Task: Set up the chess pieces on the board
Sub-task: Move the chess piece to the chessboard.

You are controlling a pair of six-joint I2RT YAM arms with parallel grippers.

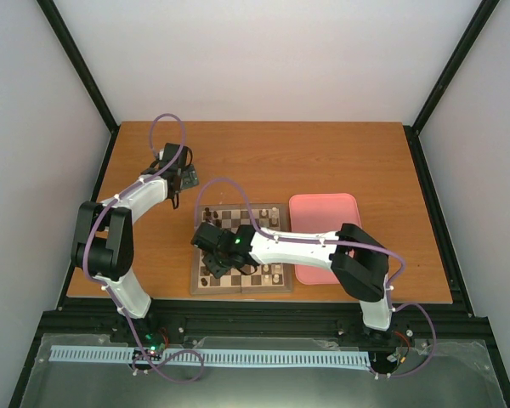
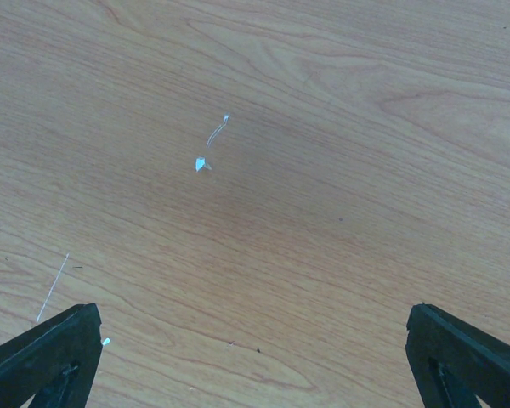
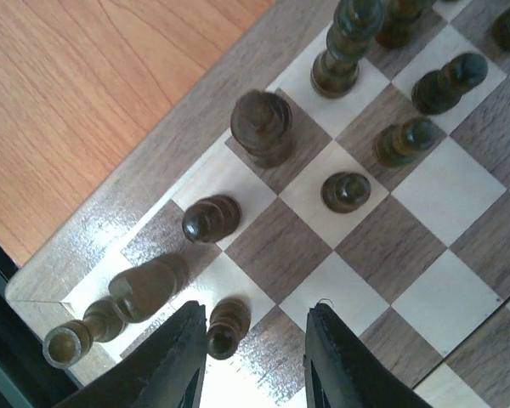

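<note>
While the right gripper (image 3: 255, 361) hangs low over the near left corner of the board (image 3: 157, 166), its fingers stand partly spread. One dark pawn (image 3: 225, 327) is between them, close to one finger; contact cannot be told. The chess pieces (image 3: 261, 127) are dark brown and glossy, on squares near the tan border. The board lies at the near edge of the table (image 1: 323, 161), with a pink tray (image 1: 325, 234) just beside it. The left gripper (image 2: 255, 365), fingers spread wide, hovers over bare wood well apart.

White-black arms (image 1: 280, 246) (seemingly purple cables (image 1: 166, 119)).
</note>
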